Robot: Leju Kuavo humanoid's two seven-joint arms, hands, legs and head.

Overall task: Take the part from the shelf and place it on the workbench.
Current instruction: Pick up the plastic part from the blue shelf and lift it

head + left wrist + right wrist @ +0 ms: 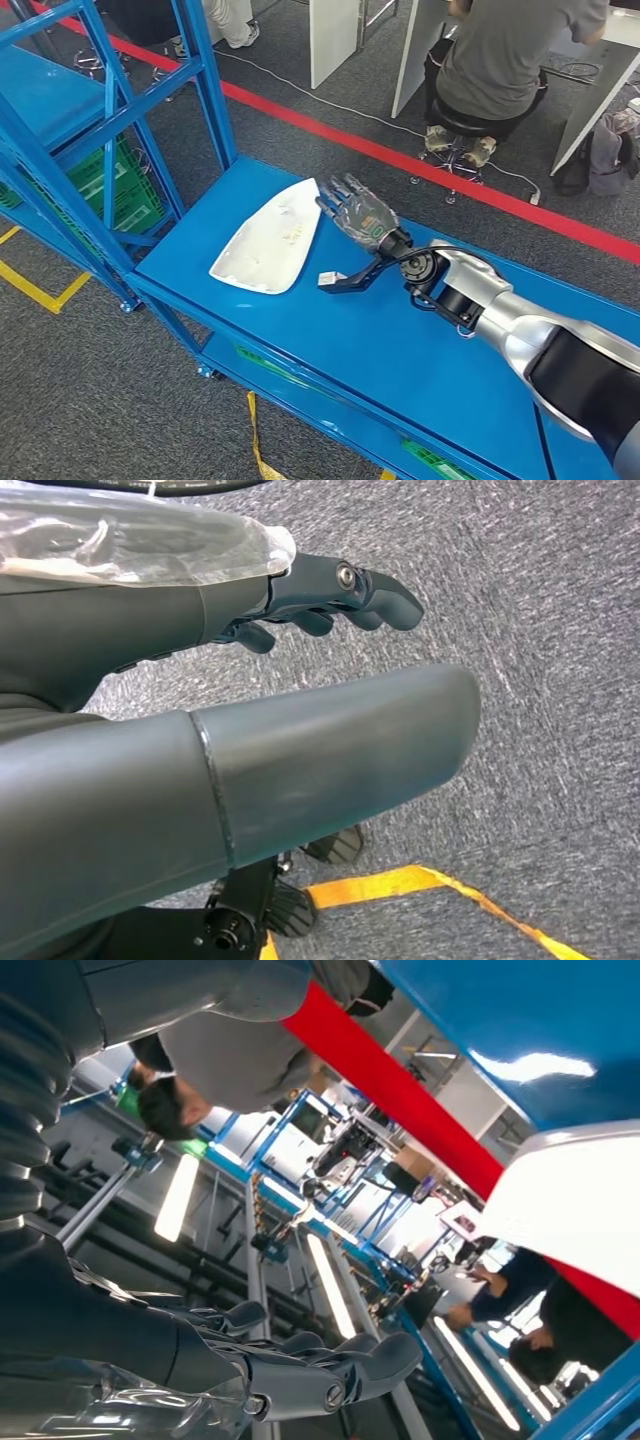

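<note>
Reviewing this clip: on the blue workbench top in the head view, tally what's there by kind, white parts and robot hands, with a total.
White part, lying flat on the blue workbench: 1
Robot hand, the right one, over the bench beside the part, fingers spread, holding nothing: 1
Total: 2

left hand [317, 660] empty, fingers [377, 592] extended, over grey carpet [543, 680]; yellow floor tape [423, 882] beneath it
</note>
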